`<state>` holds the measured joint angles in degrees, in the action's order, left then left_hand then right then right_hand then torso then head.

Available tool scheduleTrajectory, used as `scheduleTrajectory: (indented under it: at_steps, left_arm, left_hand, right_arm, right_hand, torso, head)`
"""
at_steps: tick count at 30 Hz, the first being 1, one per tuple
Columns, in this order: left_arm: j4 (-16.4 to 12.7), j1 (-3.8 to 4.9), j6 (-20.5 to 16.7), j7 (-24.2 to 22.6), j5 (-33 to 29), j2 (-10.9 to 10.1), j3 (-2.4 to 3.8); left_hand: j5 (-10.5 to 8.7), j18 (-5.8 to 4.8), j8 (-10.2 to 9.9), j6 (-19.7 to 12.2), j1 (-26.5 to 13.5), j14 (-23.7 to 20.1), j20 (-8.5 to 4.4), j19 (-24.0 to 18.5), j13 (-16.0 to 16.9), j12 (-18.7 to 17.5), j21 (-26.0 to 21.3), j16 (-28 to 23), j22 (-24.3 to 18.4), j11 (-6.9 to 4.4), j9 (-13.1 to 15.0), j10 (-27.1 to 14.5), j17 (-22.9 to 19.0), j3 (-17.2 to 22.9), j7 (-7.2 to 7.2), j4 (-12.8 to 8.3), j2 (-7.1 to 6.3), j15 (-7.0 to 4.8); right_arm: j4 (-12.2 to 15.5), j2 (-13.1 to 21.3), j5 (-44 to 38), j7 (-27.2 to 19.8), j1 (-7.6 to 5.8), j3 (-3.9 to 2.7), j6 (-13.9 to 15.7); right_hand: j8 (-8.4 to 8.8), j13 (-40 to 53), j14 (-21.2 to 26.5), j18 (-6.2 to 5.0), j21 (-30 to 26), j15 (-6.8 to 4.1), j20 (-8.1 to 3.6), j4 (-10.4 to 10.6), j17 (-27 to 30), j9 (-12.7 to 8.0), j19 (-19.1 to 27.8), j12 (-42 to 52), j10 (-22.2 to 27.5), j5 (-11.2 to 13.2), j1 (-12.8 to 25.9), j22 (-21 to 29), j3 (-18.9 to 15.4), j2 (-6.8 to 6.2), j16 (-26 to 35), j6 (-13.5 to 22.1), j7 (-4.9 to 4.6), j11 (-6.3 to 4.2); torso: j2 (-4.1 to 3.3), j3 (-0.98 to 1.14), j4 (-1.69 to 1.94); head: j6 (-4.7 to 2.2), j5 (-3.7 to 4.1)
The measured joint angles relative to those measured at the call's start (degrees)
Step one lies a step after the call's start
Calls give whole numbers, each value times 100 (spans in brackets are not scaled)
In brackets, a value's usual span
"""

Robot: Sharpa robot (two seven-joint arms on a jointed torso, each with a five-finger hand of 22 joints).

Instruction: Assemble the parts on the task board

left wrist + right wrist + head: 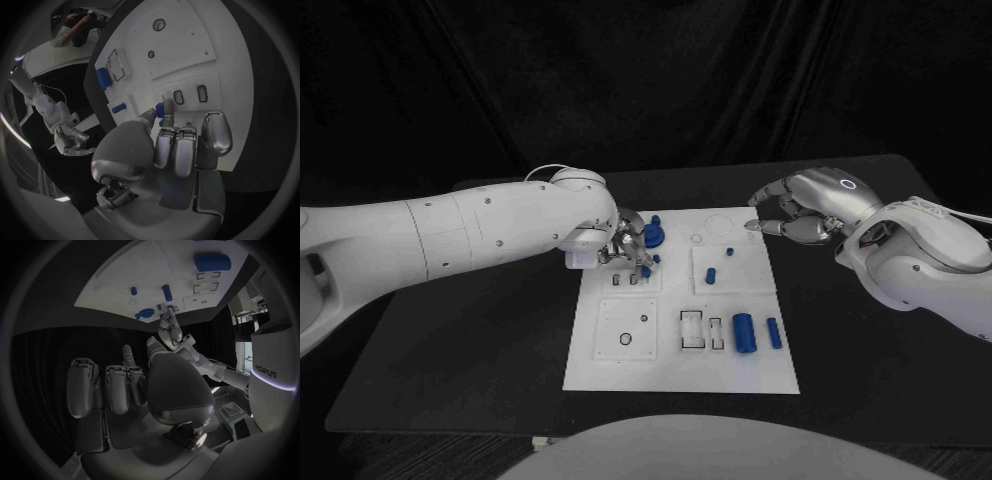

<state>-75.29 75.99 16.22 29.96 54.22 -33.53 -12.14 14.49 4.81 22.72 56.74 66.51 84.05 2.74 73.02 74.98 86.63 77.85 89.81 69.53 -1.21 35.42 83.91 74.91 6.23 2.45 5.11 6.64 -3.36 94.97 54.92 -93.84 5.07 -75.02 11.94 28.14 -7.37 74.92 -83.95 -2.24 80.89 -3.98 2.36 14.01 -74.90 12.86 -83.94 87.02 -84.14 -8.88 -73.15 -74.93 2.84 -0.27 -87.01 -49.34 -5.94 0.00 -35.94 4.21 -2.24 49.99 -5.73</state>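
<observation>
Board (678,375): white, centre of frame on black tabletop (459,350). Left robot hand (629,250), at board's upper left, pinches a small blue part (160,110) over the slots. Right robot hand (798,215), upper right, curled, grasping nothing. Loose cylinders (744,331) lower right. Assembly judged partway; several parts remain.

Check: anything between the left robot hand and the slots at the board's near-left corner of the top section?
Nothing visible but the held part. The left robot hand pinches a small blue plastic part just above the two small rectangular slots in the white task board; the board there lies bare.
</observation>
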Motion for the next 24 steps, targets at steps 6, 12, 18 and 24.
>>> scheduleTrajectory:
  at_steps: [6,12,18,24]
  left_arm:
    - [-58,0,-1,0,0,-46,-4]
    - [-119,-4,-5,2,0,-118,-6]
    - [-171,-8,-18,6,1,-187,-6]
    - [-222,-16,-39,8,1,-264,-6]
  left_hand:
    - [124,0,-71,18,-18,0,14,-13,0,-21,-1,0,2,0,61,0,0,195,2,-79,-30,0]
    - [149,0,-143,19,-49,0,14,-13,-1,-60,-30,0,7,0,99,0,0,340,4,-132,-61,0]
    - [149,0,-167,20,-109,0,32,-32,-1,-82,-55,-23,4,0,125,0,0,432,6,-163,-121,0]
    - [270,0,-245,25,-176,0,32,-31,-2,-127,-78,-23,2,0,172,0,0,630,17,-203,-187,0]
  right_arm:
    - [0,4,1,2,13,0,-30]
    - [0,4,2,3,19,0,-58]
    - [-3,9,2,5,24,0,-82]
    - [-6,16,6,7,31,0,-103]
  right_hand:
    - [0,0,0,0,-19,0,0,-20,0,-3,0,-8,0,-20,-6,0,-8,6,0,0,0,0]
    - [0,-1,0,0,-19,0,0,-20,0,-5,0,-42,0,-20,-6,1,-8,6,0,-20,-21,0]
    - [0,-1,-15,0,-19,16,0,-20,0,-10,0,-42,0,-20,-6,1,-8,6,0,-21,-21,0]
    - [0,-1,-15,0,-19,15,0,-19,0,-9,0,-74,0,-20,-6,1,-8,6,0,-21,-20,0]
  torso:
    - [0,0,4]
    - [1,-2,10]
    - [2,-2,14]
    - [4,-1,7]
  head:
    - [0,-25]
    - [0,-31]
    - [0,-35]
    - [0,-57]
